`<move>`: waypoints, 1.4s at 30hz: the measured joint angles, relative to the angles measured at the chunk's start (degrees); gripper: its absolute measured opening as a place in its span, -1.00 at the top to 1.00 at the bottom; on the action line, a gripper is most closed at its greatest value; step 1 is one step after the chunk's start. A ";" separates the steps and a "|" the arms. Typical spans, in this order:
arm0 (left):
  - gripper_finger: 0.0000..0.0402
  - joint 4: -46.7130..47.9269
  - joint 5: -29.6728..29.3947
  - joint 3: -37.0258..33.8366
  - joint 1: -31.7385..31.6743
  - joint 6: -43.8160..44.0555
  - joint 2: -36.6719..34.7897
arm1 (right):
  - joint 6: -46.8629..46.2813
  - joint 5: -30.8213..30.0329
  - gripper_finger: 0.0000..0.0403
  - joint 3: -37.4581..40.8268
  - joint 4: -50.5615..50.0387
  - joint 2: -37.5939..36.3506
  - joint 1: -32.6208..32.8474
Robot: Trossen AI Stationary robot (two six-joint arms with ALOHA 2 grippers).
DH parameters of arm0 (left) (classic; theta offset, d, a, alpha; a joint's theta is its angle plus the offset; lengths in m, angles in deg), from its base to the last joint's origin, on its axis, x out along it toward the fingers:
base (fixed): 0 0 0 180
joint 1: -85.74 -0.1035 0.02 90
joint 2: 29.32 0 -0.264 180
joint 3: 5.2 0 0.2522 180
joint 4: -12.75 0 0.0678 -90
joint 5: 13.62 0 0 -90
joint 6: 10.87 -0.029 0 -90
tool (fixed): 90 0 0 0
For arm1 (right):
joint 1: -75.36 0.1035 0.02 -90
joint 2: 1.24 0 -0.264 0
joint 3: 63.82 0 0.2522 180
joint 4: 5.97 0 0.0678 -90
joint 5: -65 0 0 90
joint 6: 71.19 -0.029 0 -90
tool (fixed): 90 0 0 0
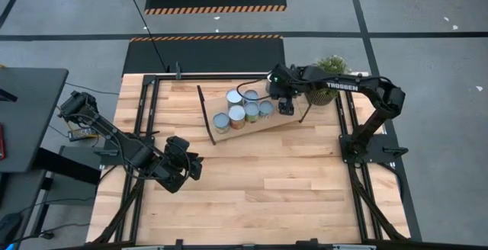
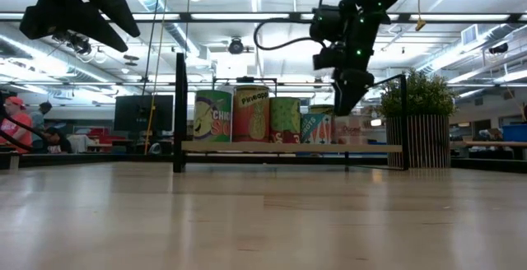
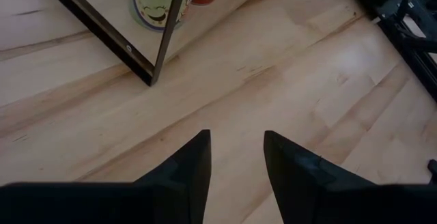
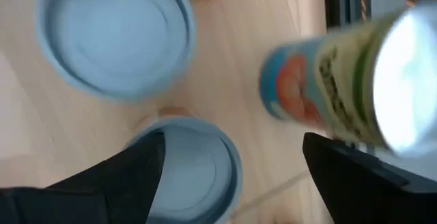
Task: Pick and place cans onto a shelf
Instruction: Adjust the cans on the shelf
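Several cans (image 1: 237, 114) stand upright on the shelf (image 1: 284, 119), a light board with black frame ends at the table's far middle. In the low view they stand in a row (image 2: 252, 114). My right gripper (image 1: 286, 107) hangs open over the shelf's right end, pointing steeply down. In its wrist view (image 4: 233, 142) a pale-blue can top (image 4: 198, 166) reaches in between the fingers, with bare board beside it. That can top lies by one finger and a labelled can (image 4: 321, 80) by the other. My left gripper (image 3: 235, 138) hovers open above bare tabletop near the left (image 1: 192, 166).
A potted plant in a slatted pot (image 1: 329, 78) stands just behind the shelf's right end, close to my right arm. The shelf's black end frame (image 3: 102, 26) stands ahead of my left gripper. Bare wooden tabletop (image 1: 290, 181) spreads across the near half.
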 joint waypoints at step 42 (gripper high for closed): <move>0.30 0.02 -1.34 0.00 -1.38 -0.55 0.00 | -9.54 8.71 -0.75 -9.15 16.93 2.69 -9.87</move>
